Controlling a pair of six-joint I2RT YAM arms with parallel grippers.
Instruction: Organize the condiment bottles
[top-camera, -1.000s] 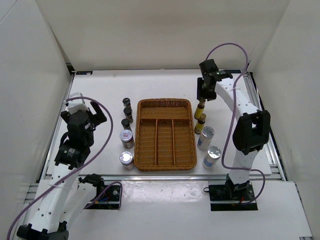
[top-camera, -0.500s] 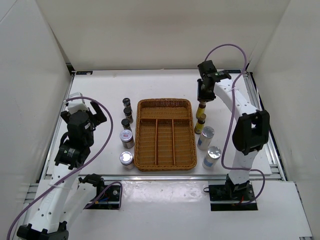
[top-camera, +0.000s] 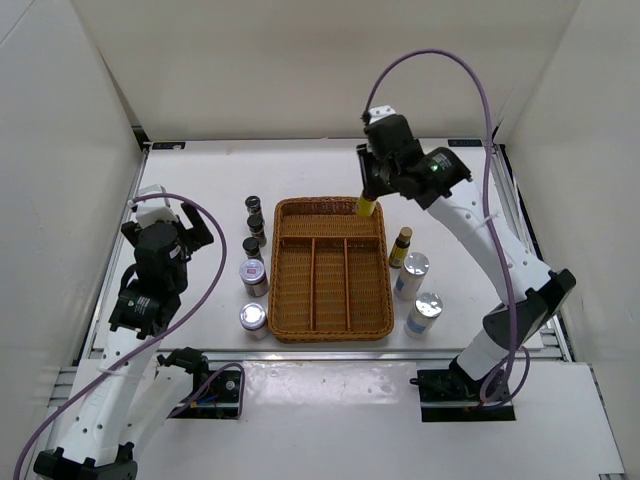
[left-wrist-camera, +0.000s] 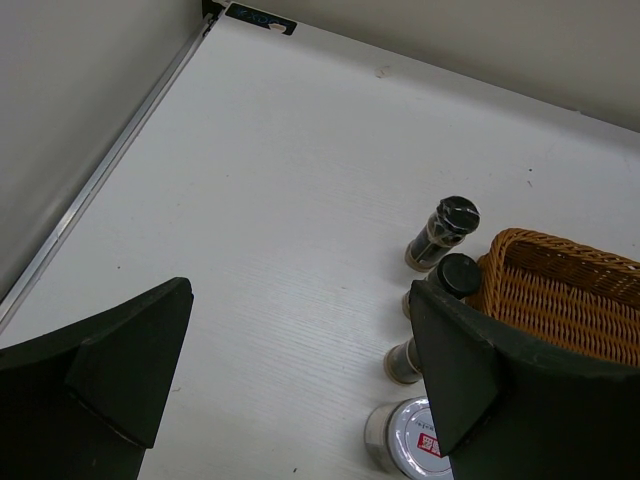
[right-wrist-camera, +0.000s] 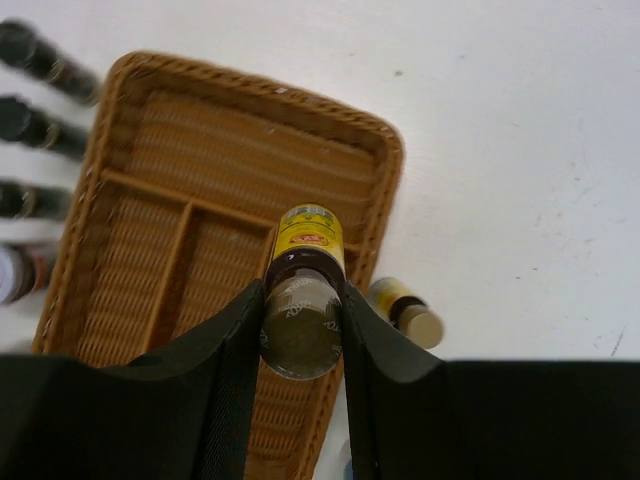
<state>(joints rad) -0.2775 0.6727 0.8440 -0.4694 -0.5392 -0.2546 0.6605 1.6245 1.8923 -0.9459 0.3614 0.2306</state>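
The right fingers were pinching a slim yellow bottle near its cap. It hung roughly upright in the air over the far right part of the wicker tray. I could not tell which compartment lay under it.

In my opinion the step in hand was to set this bottle into the tray. To do it well, the arm should first centre the bottle over one compartment, away from the rim and the dividers. Then it should go down slowly until the bottom rests on the woven floor, and open only after that. A tall narrow bottle released early could fall over.

The second yellow bottle stood on the table just right of the tray, and two white cylinders stood nearer. Three dark bottles and two jars stood in a line left of the tray. The left fingers were spread wide and held nothing.
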